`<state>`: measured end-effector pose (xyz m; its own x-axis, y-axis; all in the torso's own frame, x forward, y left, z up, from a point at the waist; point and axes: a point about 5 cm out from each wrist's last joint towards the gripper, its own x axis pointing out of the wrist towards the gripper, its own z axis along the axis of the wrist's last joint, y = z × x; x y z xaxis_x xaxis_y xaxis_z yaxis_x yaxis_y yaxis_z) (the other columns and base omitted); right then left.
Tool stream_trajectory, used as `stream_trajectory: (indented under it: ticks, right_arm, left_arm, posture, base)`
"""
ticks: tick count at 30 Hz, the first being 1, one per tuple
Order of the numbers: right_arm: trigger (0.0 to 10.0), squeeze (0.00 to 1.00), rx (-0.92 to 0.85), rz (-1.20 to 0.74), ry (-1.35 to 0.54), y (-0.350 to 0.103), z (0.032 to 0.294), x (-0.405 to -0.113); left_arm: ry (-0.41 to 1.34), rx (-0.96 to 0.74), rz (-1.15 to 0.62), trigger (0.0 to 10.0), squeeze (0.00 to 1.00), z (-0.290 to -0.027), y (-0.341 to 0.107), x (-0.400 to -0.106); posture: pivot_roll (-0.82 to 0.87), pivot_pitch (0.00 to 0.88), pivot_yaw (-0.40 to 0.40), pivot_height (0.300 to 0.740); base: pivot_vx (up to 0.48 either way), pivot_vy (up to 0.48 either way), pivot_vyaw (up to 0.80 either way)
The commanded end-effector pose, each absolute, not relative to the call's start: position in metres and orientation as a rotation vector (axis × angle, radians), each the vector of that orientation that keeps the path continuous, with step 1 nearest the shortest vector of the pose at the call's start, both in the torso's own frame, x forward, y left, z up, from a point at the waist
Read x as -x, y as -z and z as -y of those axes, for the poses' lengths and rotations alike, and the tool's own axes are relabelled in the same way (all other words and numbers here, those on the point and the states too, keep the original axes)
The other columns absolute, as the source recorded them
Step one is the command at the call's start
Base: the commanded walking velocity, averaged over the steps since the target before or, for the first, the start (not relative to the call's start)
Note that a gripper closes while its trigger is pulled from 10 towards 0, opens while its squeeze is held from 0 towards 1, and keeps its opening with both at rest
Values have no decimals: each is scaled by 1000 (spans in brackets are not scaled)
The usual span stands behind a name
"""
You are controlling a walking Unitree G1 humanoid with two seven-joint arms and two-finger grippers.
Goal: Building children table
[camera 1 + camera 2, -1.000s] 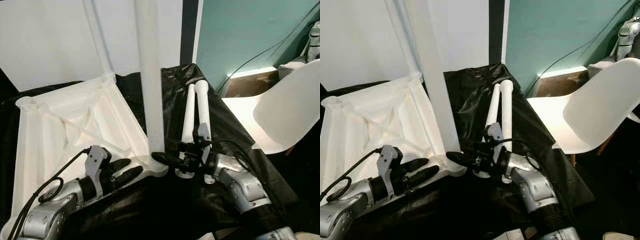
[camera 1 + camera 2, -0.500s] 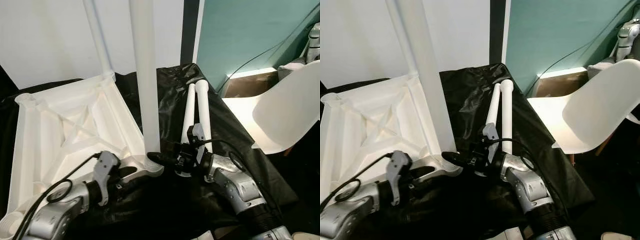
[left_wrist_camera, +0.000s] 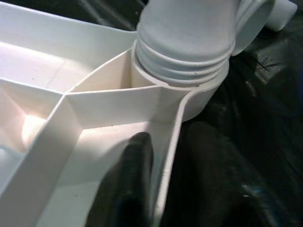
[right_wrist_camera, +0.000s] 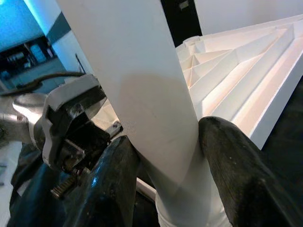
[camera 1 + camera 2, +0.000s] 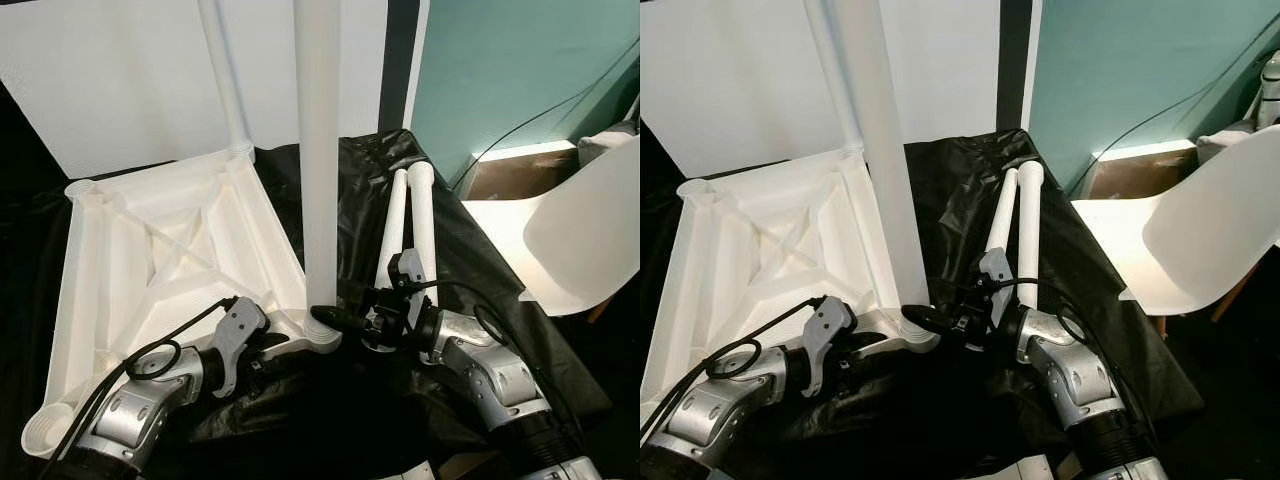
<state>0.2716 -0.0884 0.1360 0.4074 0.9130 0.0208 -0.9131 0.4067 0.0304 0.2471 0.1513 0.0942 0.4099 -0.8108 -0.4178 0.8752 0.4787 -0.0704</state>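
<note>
On a surface draped in glossy, crinkled black plastic sheeting (image 5: 360, 190) lies an upturned white plastic tabletop (image 5: 165, 260), square, its underside stiffened by thin raised ribs that cross diagonally and run to round sockets at the corners. A smooth, matte white leg (image 5: 320, 160), a long round tube, stands upright in the near right corner socket; the left wrist view shows ridged threads on its lower end sitting just above the socket rim. A second leg (image 5: 222, 75) rises from the far corner. Two more loose legs (image 5: 410, 225) lie side by side on the sheeting to the right of the tabletop, pointing away.

The right gripper (image 5: 335, 320) reaches in from the right and clasps the base of the upright leg, one black finger (image 4: 232, 175) on each side pressed against the tube. The left gripper (image 3: 165, 189) lies low at the near right corner of the tabletop, its fingers straddling the thin outer wall just beside the socket, one finger inside the rim and the other outside on the sheeting, pinching that wall.

A white moulded chair (image 5: 585, 240) stands to the right, against a teal wall (image 5: 510, 70).
</note>
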Motion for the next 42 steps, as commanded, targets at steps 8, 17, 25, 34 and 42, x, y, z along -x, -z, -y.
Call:
stream_trajectory:
  ticks: [8, 17, 25, 34, 42]
  right_arm:
    - [10000, 1000, 135, 45, -1249, -145, 97, -281]
    - [10000, 0, 285, 30, -1350, -158, 110, -298]
    - [10000, 0, 315, -12, -1426, -155, 108, -322]
    - [10000, 0, 301, -42, -1578, -152, 83, -321]
    - [10000, 0, 352, -50, -1613, -141, 78, -324]
  left_arm:
    - [1085, -146, -482, 0, 0, -155, -84, -243]
    - [1085, -151, -476, 0, 0, -156, -84, -239]
    - [1121, -154, -464, 0, 0, -154, -86, -238]
    - [1151, -154, -451, 0, 0, -148, -90, -235]
    - [1191, -140, -443, 0, 0, -141, -90, -233]
  posture:
    - [-1, 0, 15, 740]
    - [25, 0, 3, 740]
    - [45, 0, 5, 740]
    - [78, 0, -2, 740]
    - [70, 0, 4, 740]
  base:
    - [0, 0, 0]
    - [0, 0, 0]
    - [0, 0, 0]
    - [0, 0, 0]
    - [0, 0, 0]
